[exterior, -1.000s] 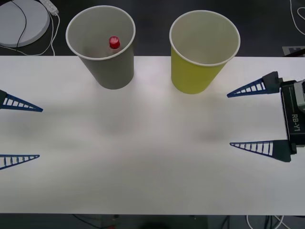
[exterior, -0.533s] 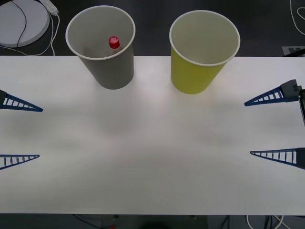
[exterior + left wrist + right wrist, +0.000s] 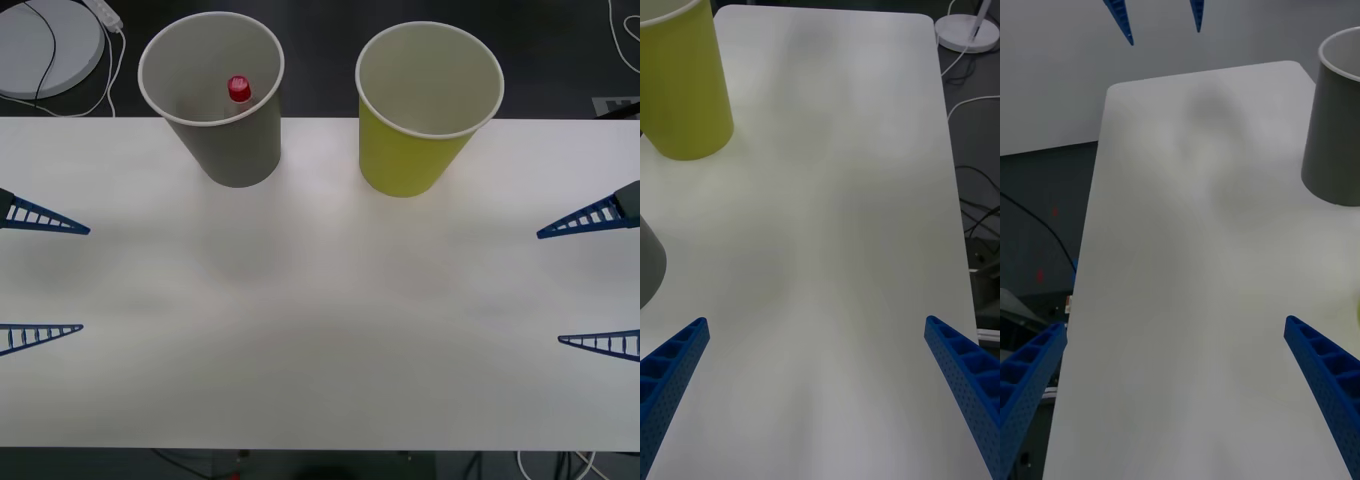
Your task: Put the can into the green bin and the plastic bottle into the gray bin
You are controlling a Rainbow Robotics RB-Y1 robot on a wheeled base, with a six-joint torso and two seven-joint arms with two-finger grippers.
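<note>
- Front view: the large tapered gray paper cup, the gray bin [image 3: 212,95], stands at the far edge of the flat white tabletop [image 3: 320,330]. The red screw cap of the small clear plastic bottle [image 3: 239,89] shows inside the gray bin, close to its near rim; the rest of the bottle is hidden by the cup.
- Front view: the large tapered yellow-green paper cup, the green bin [image 3: 428,105], stands upright beside the gray bin, on the side toward the robot's right arm, with a gap between the two cups. Its white inside shows nothing that I can make out.
- Front view: the left gripper [image 3: 45,278], with blue ribbed fingers, sits nearer the robot than the gray bin and off to the robot's left, well apart from it, fingers spread wide and holding nothing.
- Front view: the right gripper [image 3: 590,280] sits across the tabletop from the gray bin, at the robot's right edge, fingers spread and empty.
- Front view: a round white disc [image 3: 45,45] with cables lies on the dark floor beyond the gray bin.
- Right wrist view: the gray bin [image 3: 1334,120] stands on the white tabletop [image 3: 1195,300]; the right gripper [image 3: 1180,397] is spread wide; the left gripper [image 3: 1159,19] shows beyond the tabletop's far end.
- Left wrist view: the green bin [image 3: 681,82] stands past a sliver of the gray bin [image 3: 649,255]; the left gripper [image 3: 820,397] is spread wide over bare tabletop [image 3: 835,225].
</note>
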